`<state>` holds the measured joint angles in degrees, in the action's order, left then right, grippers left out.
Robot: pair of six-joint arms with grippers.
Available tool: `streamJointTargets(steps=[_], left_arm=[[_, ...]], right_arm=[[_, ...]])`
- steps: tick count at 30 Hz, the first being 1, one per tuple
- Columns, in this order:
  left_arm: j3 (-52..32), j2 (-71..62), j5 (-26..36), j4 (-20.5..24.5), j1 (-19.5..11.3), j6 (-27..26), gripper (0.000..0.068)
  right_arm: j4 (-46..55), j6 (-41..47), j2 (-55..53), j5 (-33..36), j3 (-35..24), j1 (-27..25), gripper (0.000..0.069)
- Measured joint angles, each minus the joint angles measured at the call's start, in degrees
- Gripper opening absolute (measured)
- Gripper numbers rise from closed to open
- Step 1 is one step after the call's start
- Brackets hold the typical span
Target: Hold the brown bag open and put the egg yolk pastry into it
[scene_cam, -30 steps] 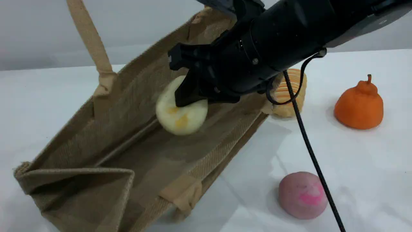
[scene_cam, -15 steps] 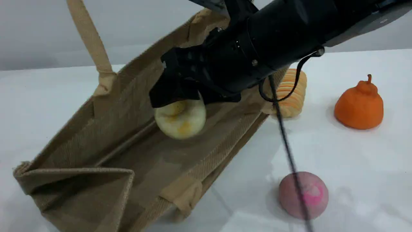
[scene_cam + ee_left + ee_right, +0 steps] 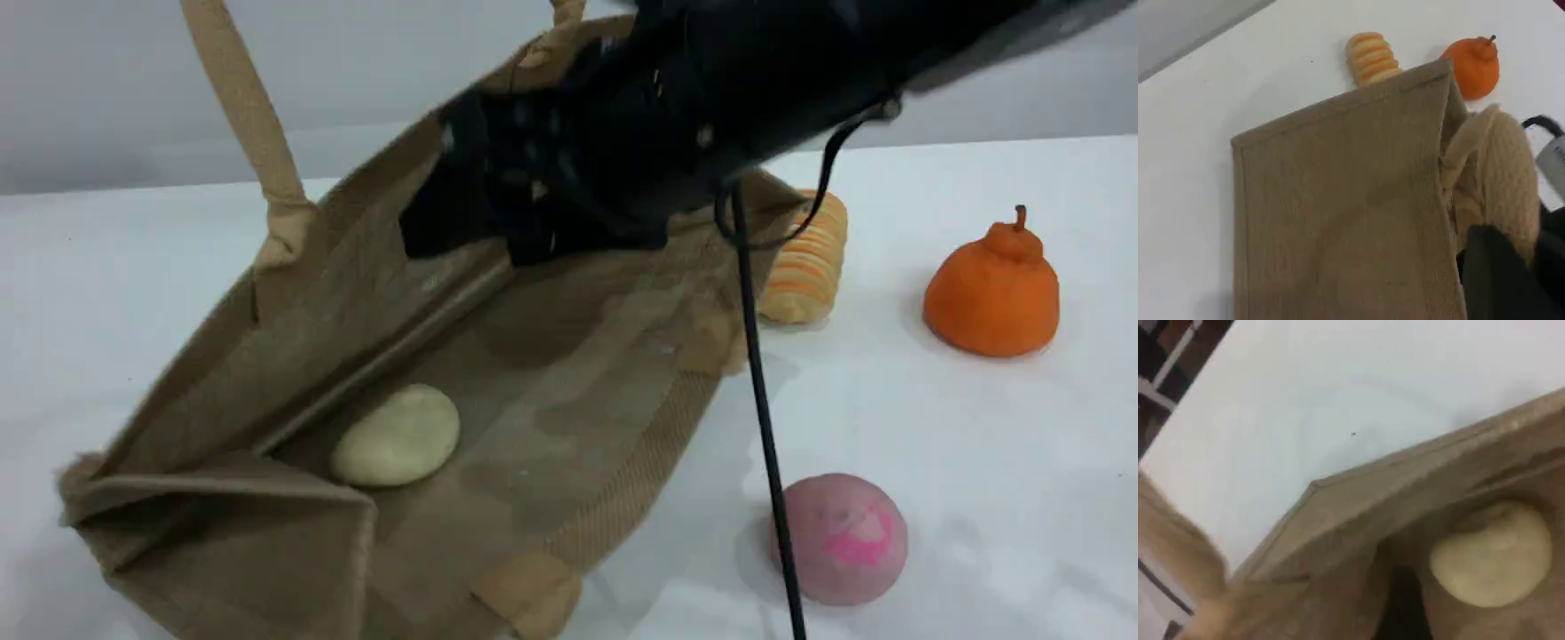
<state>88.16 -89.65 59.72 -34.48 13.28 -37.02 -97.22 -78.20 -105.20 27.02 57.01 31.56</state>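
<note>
The brown bag (image 3: 569,373) lies tipped on the white table with its mouth held wide. The egg yolk pastry (image 3: 396,436) rests loose on the bag's inner wall near its bottom, touching no gripper. The right wrist view looks down on the pastry (image 3: 1491,553) inside the bag (image 3: 1405,493). My right gripper (image 3: 471,236) is blurred and hovers in the bag's mouth, its fingers apart and empty. In the left wrist view, my left gripper (image 3: 1501,273) is shut on the bag's beige handle (image 3: 1501,173), outside the bag (image 3: 1338,213). The left gripper is out of the scene view.
A ridged orange-striped bread (image 3: 805,267) lies just right of the bag's mouth. An orange pear-shaped fruit (image 3: 991,284) stands at the far right. A pink bun (image 3: 840,538) sits front right, crossed by the right arm's black cable (image 3: 760,400).
The right gripper opened and let go of the pastry, which dropped down the bag to its bottom. The gripper rose a little, and the bag shifted and spread wider.
</note>
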Motion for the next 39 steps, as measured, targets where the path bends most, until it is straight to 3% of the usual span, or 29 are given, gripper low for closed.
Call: streamJointTargets(steps=[8,19,25,30,35,39], left_arm=[[0.00,-0.13,0.00,0.00,0.00,0.02,0.0090],[-0.61,-5.98,-3.51,-0.10,0.00,0.02,0.0090],[-0.61,-10.22,-5.39,-0.10,0.12,1.28,0.0090],[-0.61,-13.64,-6.15,0.55,2.96,1.75,0.0092],[-0.61,-17.50,-11.95,4.13,7.38,3.36,0.0094],[-0.61,-20.83,-14.27,4.42,8.61,4.59,0.0100]], right_arm=[[20.74,16.51,10.42,1.71,0.00,-3.39,0.0485],[47.05,39.47,28.81,12.89,-0.05,-11.16,0.0456],[58.93,49.96,37.20,16.92,-0.05,-12.22,0.0447],[66.93,57.11,43.39,19.50,-0.05,-12.22,0.0447],[73.29,62.85,48.12,23.36,-0.05,-12.22,0.0447],[79.06,66.61,51.94,26.88,-0.05,-12.22,0.0447]])
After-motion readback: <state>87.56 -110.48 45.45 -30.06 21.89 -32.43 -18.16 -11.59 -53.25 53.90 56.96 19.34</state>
